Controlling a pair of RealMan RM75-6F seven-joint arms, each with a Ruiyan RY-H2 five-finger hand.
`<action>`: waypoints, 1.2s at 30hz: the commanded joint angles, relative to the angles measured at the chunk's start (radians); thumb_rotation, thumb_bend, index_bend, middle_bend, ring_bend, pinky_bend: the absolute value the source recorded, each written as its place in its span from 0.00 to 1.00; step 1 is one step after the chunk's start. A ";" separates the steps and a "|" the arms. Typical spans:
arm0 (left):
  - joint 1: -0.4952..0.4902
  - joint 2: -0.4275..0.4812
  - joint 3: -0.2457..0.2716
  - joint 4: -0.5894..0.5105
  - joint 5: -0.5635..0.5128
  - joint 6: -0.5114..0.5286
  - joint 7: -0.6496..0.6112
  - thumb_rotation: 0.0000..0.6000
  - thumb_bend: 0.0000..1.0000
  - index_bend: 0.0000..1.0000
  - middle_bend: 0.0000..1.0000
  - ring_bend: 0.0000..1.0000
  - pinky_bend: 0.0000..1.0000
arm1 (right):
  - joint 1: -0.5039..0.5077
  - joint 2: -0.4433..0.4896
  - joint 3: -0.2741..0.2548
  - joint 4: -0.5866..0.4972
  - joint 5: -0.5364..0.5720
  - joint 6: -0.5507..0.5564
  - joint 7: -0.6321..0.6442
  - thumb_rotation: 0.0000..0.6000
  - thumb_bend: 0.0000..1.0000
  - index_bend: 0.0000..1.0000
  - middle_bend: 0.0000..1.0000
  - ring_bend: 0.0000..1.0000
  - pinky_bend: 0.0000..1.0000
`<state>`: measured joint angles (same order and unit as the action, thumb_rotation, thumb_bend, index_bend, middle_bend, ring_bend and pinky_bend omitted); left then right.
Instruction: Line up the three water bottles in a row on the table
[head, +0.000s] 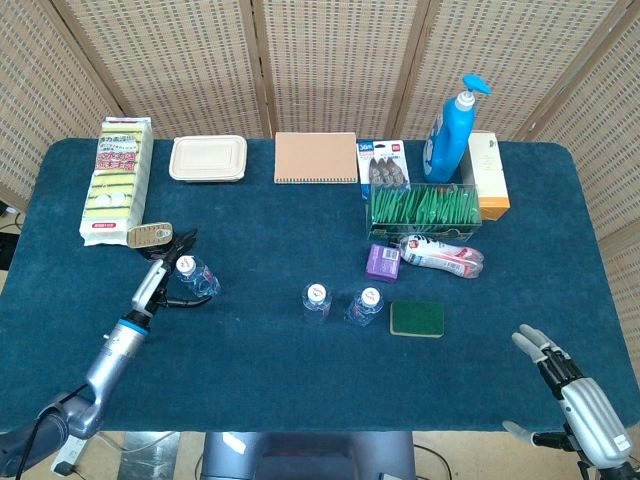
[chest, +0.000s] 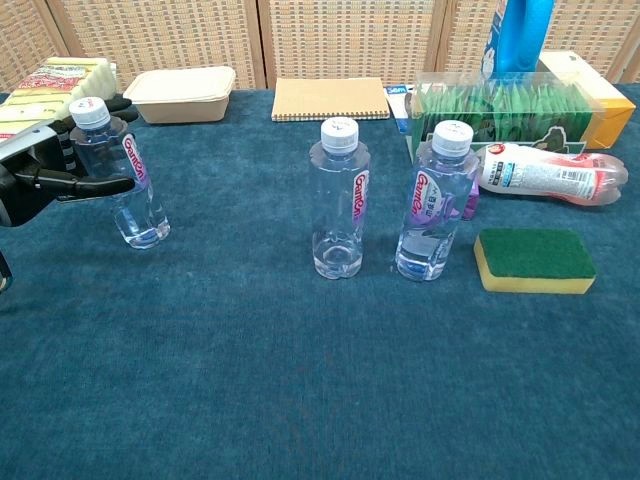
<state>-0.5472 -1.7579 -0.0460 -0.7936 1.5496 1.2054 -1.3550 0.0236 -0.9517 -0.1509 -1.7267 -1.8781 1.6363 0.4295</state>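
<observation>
Step in hand: grasp of stray bottle (chest: 120, 172), which stands upright well left of the middle bottle (chest: 340, 198). Third bottle (chest: 436, 200) stands just right of the middle one, sponge (chest: 533, 260) beyond it. My left hand (chest: 45, 175) is at the stray bottle's left side, fingers spread around it; contact not confirmed, no grip evident. My right hand (head: 580, 404) hangs off the table's (head: 300, 380) near edge, far right of the middle bottle, open, holding nothing. Next move, in my judgement: close fingers on the stray bottle, carry it right, set it down level w/ the pair.
</observation>
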 joint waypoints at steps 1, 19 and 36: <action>-0.006 -0.028 -0.002 0.034 -0.006 -0.010 -0.012 1.00 0.01 0.00 0.00 0.00 0.01 | 0.001 0.000 0.001 0.001 0.003 -0.001 0.003 1.00 0.00 0.05 0.03 0.00 0.09; -0.031 -0.150 -0.056 0.150 -0.059 -0.028 -0.002 1.00 0.44 0.13 0.17 0.11 0.26 | 0.003 0.005 0.002 0.007 0.008 0.010 0.027 1.00 0.00 0.05 0.03 0.00 0.10; -0.033 -0.123 -0.047 0.037 -0.028 0.018 0.065 1.00 0.47 0.56 0.51 0.39 0.42 | 0.004 0.003 0.000 0.002 0.002 0.007 0.018 1.00 0.00 0.05 0.03 0.00 0.10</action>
<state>-0.5728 -1.8926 -0.1053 -0.7335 1.5058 1.2261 -1.2858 0.0278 -0.9489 -0.1505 -1.7240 -1.8761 1.6436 0.4474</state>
